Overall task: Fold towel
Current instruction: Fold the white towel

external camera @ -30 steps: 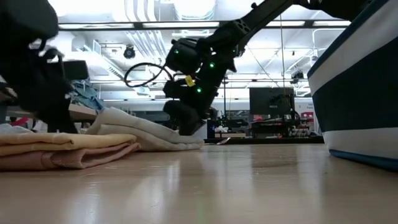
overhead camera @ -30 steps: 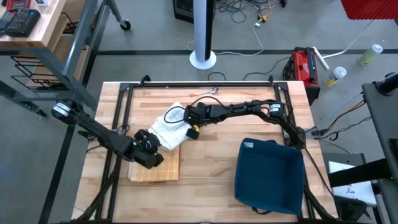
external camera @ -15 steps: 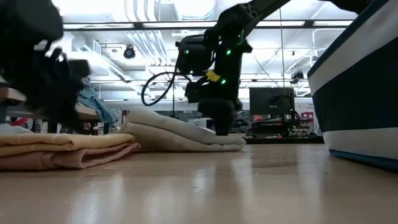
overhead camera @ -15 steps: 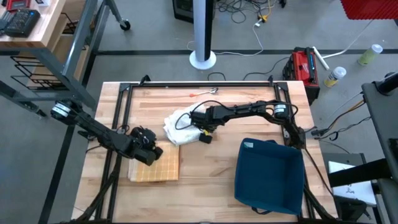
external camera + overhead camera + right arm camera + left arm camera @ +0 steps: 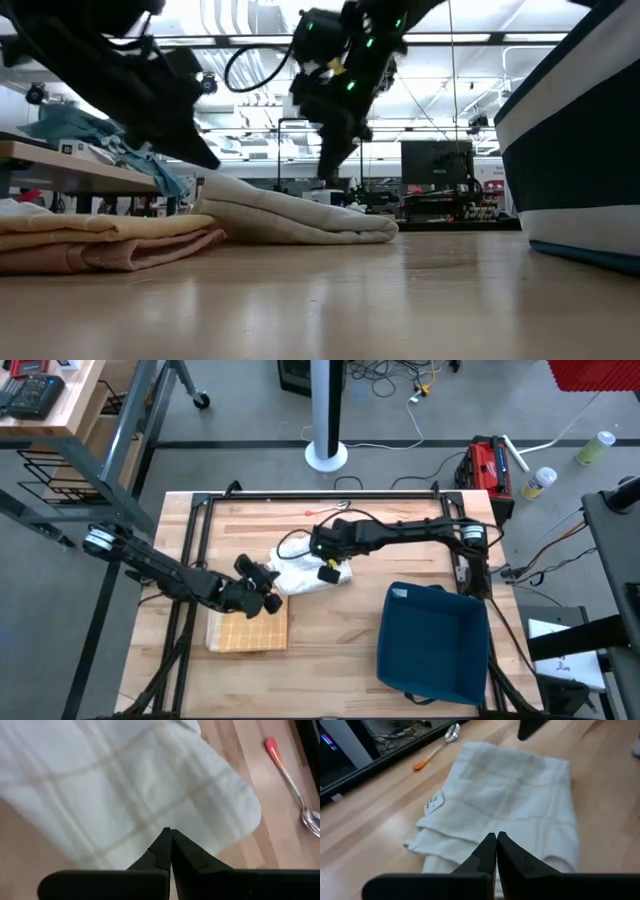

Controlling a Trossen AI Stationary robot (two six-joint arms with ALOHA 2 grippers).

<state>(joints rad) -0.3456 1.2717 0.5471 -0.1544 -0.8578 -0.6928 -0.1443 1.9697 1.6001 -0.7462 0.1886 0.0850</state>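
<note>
White towel [image 5: 305,576] under both raised grippers (fingers together)

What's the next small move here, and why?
Probably straighten the white towel beside the folded stack. It lies folded on the table beside that stack, and both the left tool and the right tool, shut and empty, hover at it.

White towel [image 5: 305,577] partly hidden under both arms in high view, navy bin [image 5: 580,150] cut off by low view's edge, spoon [image 5: 306,815] cropped, towel label [image 5: 434,803] text illegible
</note>
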